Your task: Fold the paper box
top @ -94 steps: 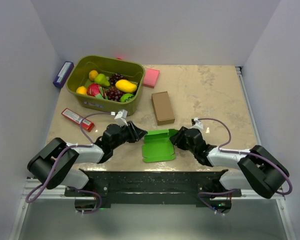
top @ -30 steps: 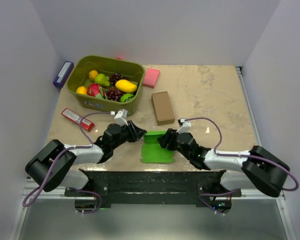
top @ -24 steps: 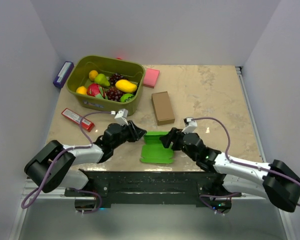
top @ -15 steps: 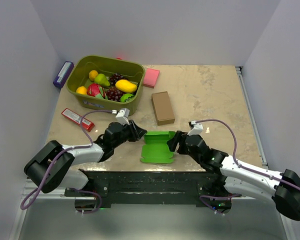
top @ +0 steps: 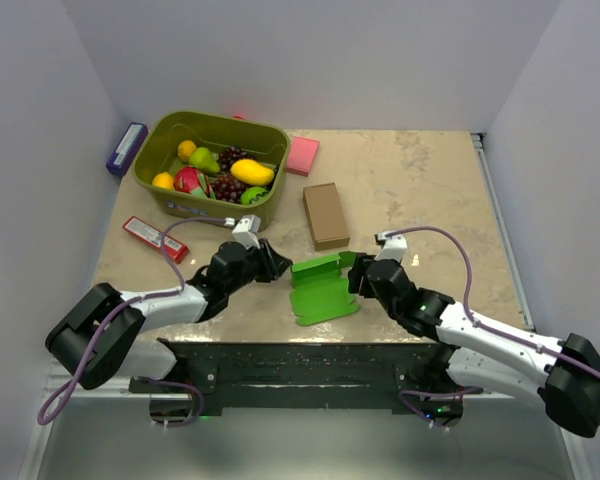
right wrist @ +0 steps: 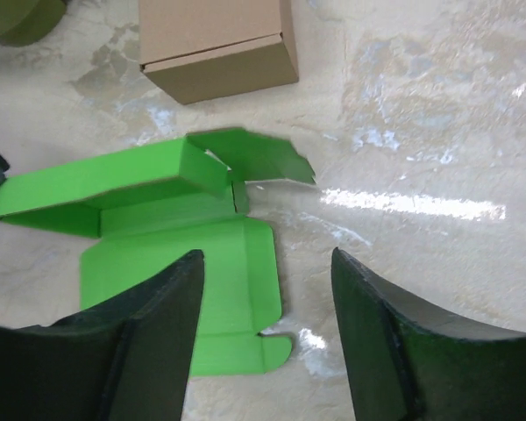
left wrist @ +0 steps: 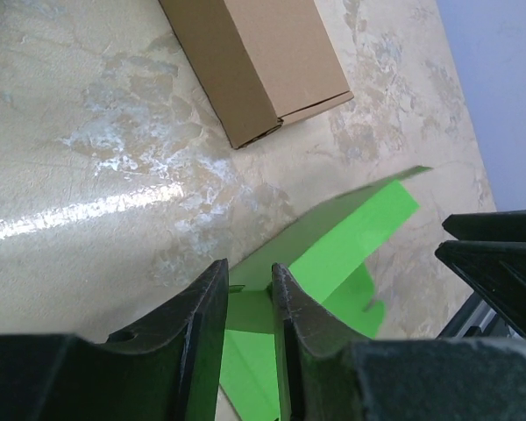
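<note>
Since half a second ago the paper box [top: 322,292] has swung askew, its right end now further from the arms than its left; the right gripper [top: 357,275] has drawn back toward that right end.

Paper box: bright green thin card, matte, sharply creased; it lies on the table [top: 420,180] near the front edge, between the two grippers; the base panel [right wrist: 232,263] is flat, with rounded corners and a small tab at its near edge; one long wall [right wrist: 96,189] stands up along the far side; an end flap [right wrist: 254,156] angles off from the wall's right end.

Left gripper [top: 277,268]: jaws nearly closed, black fingers [left wrist: 206,307] leaving only a narrow slot; a thin corner of the green card [left wrist: 351,237] sits in that slot, pinched at the box's left end.

Right gripper, wrist view [right wrist: 267,256]: jaws spread wide, nothing between them gripped; the box shows in the gap below; whether a fingertip touches the card cannot be told.

Table surface: beige, marbled, glossy, with white glare streaks.

Brown cardboard box [top: 326,215]: plain, closed, rectangular, just beyond the green card and apart from it; seen also from the left wrist [left wrist: 254,61] and the right wrist [right wrist: 215,39].

Far left: olive plastic bin [top: 220,118] of toy fruit; pink square pad [top: 302,155] beside it.
</note>
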### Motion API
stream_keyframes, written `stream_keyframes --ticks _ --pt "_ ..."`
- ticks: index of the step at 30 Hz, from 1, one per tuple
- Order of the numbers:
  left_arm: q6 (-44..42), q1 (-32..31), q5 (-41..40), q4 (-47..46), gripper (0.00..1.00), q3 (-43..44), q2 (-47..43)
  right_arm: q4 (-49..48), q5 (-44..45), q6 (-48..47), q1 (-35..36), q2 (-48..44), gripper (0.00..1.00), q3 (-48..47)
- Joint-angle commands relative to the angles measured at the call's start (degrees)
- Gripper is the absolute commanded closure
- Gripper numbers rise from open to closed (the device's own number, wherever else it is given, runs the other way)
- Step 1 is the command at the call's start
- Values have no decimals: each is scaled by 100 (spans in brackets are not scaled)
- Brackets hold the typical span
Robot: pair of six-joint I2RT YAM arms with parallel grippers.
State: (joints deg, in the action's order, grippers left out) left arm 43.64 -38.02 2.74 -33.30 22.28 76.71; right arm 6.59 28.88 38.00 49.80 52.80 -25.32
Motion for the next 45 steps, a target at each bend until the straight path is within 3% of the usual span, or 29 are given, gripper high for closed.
stream_keyframes --ticks 1,5,9,13,17,24,29,34,45 --pt "-276 -21 -125 209 69 224 -95 -631 504 -993 -23 249 40 -254" --pt "-329 -21 -160 262 69 259 -95 -1212 356 -1532 -163 389 44 -219" --pt "-452 -21 -195 324 67 277 -235 -1467 -408 -1629 -856 486 46 -263" --pt "-856 -74 -422 763 45 522 -630 -1363 -981 -1541 -1218 705 45 -429" --pt "-1541 -416 -1150 1404 39 865 -1139 -1432 -1463 -1541 -1578 1031 44 -509" --pt "-2087 -1811 -2075 2012 39 1261 -1431 -1705 -2535 -2059 -1965 1040 45 -491" --pt "-2026 -2639 -1910 1662 43 1288 -852 -1810 -2880 -2226 -2132 1048 41 -447" --pt "-1754 -2930 -1392 1098 47 1156 -123 -1828 -3020 -2271 -2150 1259 38 -526" --pt "-1648 -2957 -1364 535 64 795 758 -2441 -3046 -2420 -2194 1699 39 -466"
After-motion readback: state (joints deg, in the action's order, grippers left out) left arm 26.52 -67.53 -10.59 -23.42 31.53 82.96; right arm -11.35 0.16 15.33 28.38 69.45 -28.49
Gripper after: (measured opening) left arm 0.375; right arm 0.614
